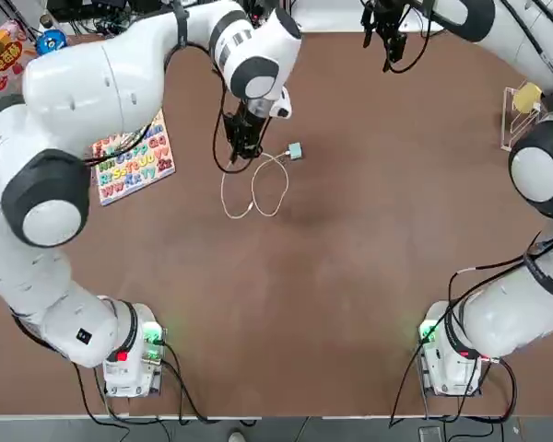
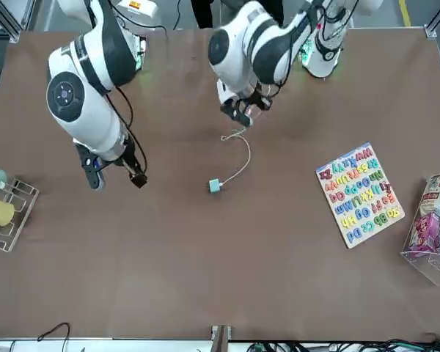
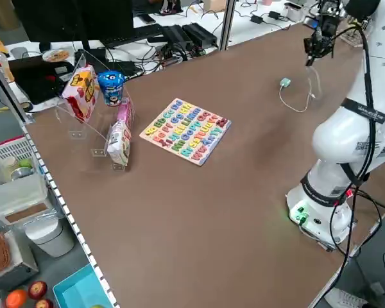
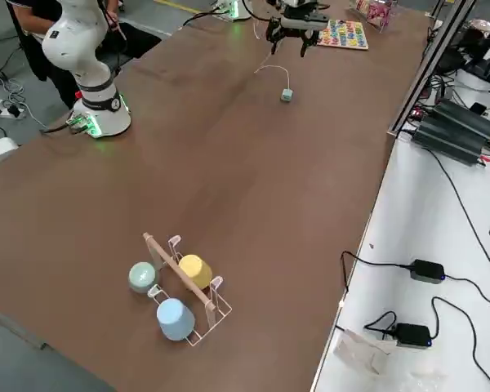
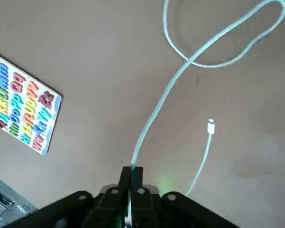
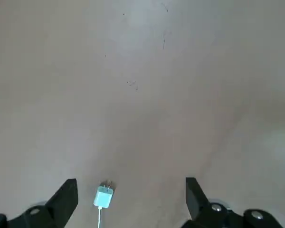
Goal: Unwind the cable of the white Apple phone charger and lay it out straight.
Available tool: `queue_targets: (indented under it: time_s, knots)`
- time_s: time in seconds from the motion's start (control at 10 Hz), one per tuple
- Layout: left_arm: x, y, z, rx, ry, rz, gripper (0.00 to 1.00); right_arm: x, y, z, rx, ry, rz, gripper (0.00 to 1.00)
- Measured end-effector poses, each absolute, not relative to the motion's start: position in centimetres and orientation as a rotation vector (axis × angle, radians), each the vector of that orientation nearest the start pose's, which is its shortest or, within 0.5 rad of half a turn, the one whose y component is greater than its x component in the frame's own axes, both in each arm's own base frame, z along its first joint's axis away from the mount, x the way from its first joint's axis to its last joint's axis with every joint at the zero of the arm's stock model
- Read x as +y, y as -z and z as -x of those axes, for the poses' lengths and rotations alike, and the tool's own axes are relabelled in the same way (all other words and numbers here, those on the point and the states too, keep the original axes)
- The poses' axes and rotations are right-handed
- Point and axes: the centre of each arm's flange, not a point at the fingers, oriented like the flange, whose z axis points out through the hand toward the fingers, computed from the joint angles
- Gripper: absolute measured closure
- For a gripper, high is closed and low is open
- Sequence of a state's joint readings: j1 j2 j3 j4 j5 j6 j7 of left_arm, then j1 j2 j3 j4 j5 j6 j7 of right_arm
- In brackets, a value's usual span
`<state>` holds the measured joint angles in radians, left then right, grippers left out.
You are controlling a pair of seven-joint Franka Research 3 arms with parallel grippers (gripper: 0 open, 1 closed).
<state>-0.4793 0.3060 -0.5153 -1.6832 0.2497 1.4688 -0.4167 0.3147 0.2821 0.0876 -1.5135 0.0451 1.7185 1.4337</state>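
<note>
The white charger block (image 1: 295, 151) lies on the brown table, and its thin white cable (image 1: 254, 191) curls in loose loops toward the robot's side. My left gripper (image 1: 242, 147) hangs just left of the block, shut on the cable. In the left wrist view the cord (image 5: 154, 118) runs from the pinched fingertips (image 5: 132, 172) up to a loop, and the small connector (image 5: 211, 127) dangles free in the air. My right gripper (image 1: 387, 41) is open, raised near the far edge. In its wrist view the block (image 6: 103, 195) shows between its spread fingers.
An alphabet puzzle board (image 1: 129, 161) lies at the left side of the table. A wire rack with cups (image 2: 4, 209) stands at the far right corner. Snack packs in a clear holder (image 2: 433, 224) sit at the far left.
</note>
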Motion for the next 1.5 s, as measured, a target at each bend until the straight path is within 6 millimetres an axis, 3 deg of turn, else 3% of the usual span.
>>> queue_targets:
  time_s: [0.4, 0.7, 0.8, 1.0, 1.5]
  knots:
    - [-50.4, -42.9, -26.2, 0.992, -0.400, 2.630, 0.96, 24.8, -48.6, -59.7, 1.596, -0.145, 2.710, 0.00]
    - [-52.2, -45.0, -17.9, 1.074, -0.329, 2.656, 0.96, 25.5, -46.2, -60.5, 1.638, -0.149, 2.683, 0.00]
    - [-52.6, -45.2, -15.9, 1.093, -0.312, 2.652, 0.96, 26.0, -45.0, -60.7, 1.646, -0.164, 2.690, 0.00]
    - [-52.9, -44.7, -13.9, 1.082, -0.354, 2.666, 0.96, 28.5, -41.9, -60.5, 1.655, -0.184, 2.699, 0.00]
    - [-53.4, -44.0, -9.9, 1.120, -0.388, 2.645, 0.96, 38.2, -34.9, -57.5, 1.601, -0.180, 2.732, 0.00]
